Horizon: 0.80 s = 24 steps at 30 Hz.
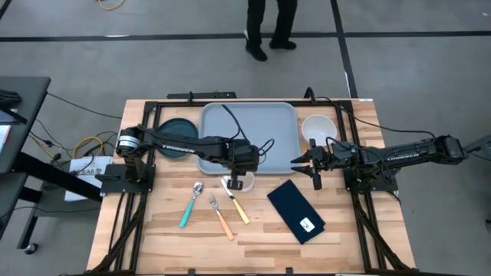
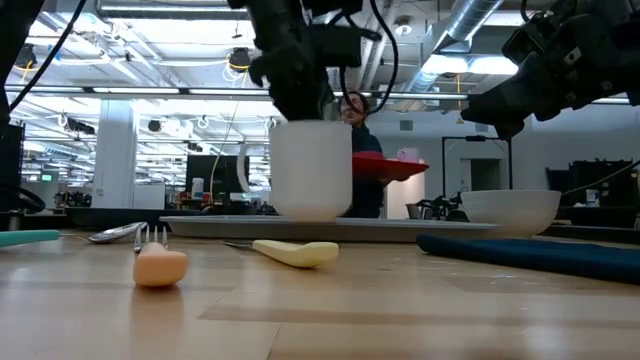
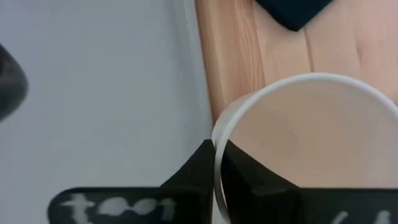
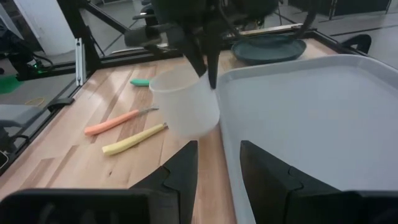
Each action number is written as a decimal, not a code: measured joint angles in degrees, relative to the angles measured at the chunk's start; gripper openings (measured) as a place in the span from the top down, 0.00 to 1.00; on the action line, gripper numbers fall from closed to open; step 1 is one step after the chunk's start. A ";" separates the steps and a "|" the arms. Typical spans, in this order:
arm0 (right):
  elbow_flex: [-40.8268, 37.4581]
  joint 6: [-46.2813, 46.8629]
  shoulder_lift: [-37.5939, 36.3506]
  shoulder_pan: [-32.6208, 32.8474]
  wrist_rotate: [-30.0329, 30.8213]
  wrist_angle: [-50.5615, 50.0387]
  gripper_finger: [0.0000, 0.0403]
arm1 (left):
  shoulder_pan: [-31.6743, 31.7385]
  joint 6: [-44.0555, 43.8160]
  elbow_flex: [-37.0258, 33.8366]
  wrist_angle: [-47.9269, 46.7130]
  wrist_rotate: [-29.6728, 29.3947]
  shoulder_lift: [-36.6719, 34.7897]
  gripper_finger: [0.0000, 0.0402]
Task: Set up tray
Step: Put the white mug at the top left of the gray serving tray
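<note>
A white cup [image 4: 186, 102] hangs just off the wood beside the near rim of the light grey-blue tray [image 1: 249, 130], with my left gripper [image 1: 238, 175] shut on it from above. In the low view the cup [image 2: 310, 168] shows in front of the tray's rim [image 2: 200, 226]. My right gripper [image 4: 217, 171] waits open at the tray's right edge [image 1: 308, 164], touching nothing. The tray lies flat on the table, nothing on it. My left gripper pinches the cup's rim [image 3: 216, 158] on the side toward the tray, one finger [image 3: 252, 183] inside the cup and one finger [image 3: 189, 177] outside. The fingers come steeply from above. The cup hangs below them, about upright and clear of the table.
A white bowl [image 1: 318, 126] stands right of the tray, a dark teal plate [image 1: 176, 138] left of it. A teal spoon [image 1: 189, 205], an orange fork [image 1: 221, 217] and a yellow knife [image 1: 238, 205] lie toward the near edge. A navy napkin [image 1: 296, 211] lies near right. A person stands beyond the table [image 1: 268, 31].
</note>
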 joint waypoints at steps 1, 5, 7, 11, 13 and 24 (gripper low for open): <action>0.00 0.00 0.00 0.00 0.00 0.00 0.72 | 0.00 0.96 0.87 -1.22 -0.05 -0.02 0.99; 0.00 0.00 0.00 0.00 -0.02 0.00 0.72 | 0.04 6.80 4.27 -9.04 -1.39 0.00 0.99; 0.00 0.00 0.00 0.00 -0.02 0.00 0.72 | 0.04 8.93 5.74 -12.27 -3.62 0.00 1.00; 0.00 0.00 0.00 0.01 -0.02 0.00 0.72 | 1.32 9.92 8.40 -20.87 -3.52 -0.24 1.00; 0.00 0.02 0.00 0.02 -0.02 0.02 0.72 | 2.47 10.58 8.28 -24.83 -1.38 -1.69 1.00; 0.00 1.05 0.04 0.12 -0.04 0.02 0.72 | 7.88 16.37 -12.85 -14.23 -0.08 -29.08 1.00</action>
